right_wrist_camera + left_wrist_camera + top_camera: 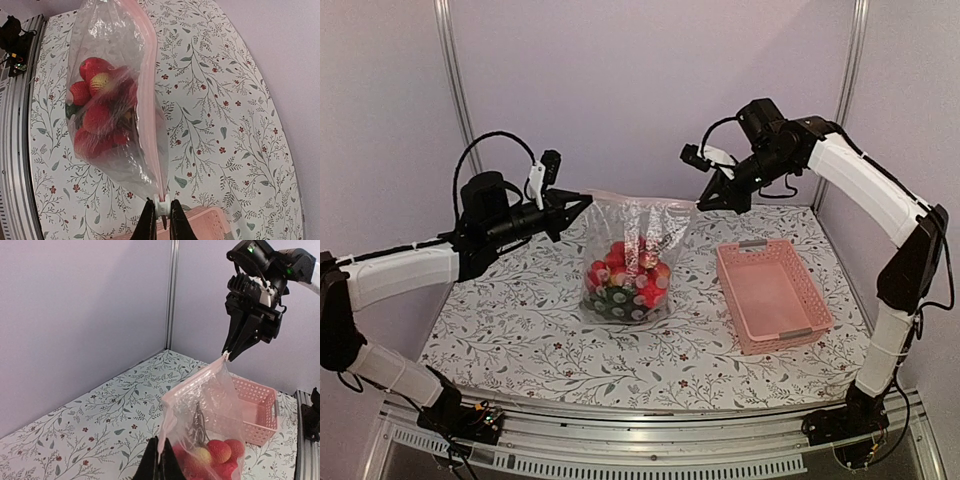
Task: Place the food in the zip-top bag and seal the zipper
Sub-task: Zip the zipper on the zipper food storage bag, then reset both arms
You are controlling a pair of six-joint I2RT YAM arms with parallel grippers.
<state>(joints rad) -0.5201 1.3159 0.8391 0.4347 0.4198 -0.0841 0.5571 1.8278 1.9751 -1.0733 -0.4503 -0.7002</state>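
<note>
The clear zip-top bag (632, 240) hangs stretched between both grippers above the table. The food (624, 285), mostly red pieces with some yellow and dark green, is heaped in its bottom. My left gripper (588, 197) is shut on the bag's top left corner, and the wrist view shows its fingertips (161, 460) pinching the plastic. My right gripper (700, 205) is shut on the white slider (162, 206) at the right end of the pinkish zipper (148, 95). The zipper runs taut from one gripper to the other. The food (97, 110) shows through the bag wall (140, 172).
A pink slotted basket (775, 295) stands to the right of the bag and holds nothing that I can see. The floral tablecloth (520, 330) covers the table. Purple walls with metal posts close off the back and sides.
</note>
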